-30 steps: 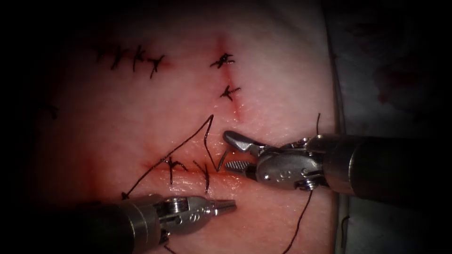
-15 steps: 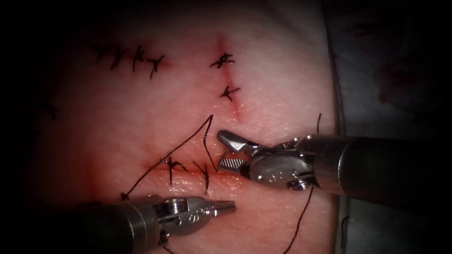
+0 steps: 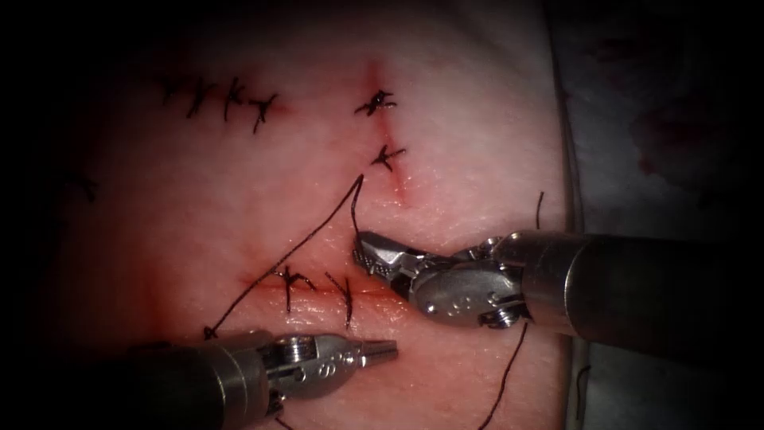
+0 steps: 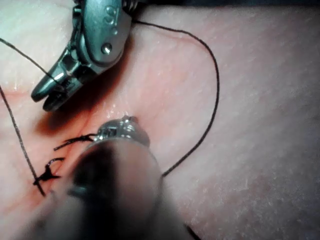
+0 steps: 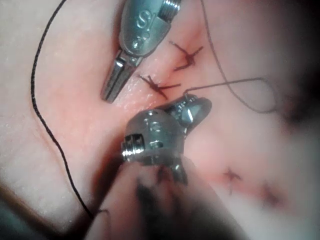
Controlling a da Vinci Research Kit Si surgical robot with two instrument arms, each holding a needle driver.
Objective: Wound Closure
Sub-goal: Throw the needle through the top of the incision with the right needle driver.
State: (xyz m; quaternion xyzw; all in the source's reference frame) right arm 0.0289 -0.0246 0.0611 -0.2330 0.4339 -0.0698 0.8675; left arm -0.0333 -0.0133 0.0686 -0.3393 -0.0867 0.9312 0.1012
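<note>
So the right tool's fingers (image 3: 366, 248) were spread a second ago and are now clenched on the thread (image 3: 318, 231) just above the cut (image 3: 374, 291), mid-frame, so it looks like it has a grip on the strand. The left tool (image 3: 382, 347), lower left, hasn't budged, fingers closed on nothing. Needle's hard to make out; can't tell where it is, maybe hidden under the right tool.
</note>
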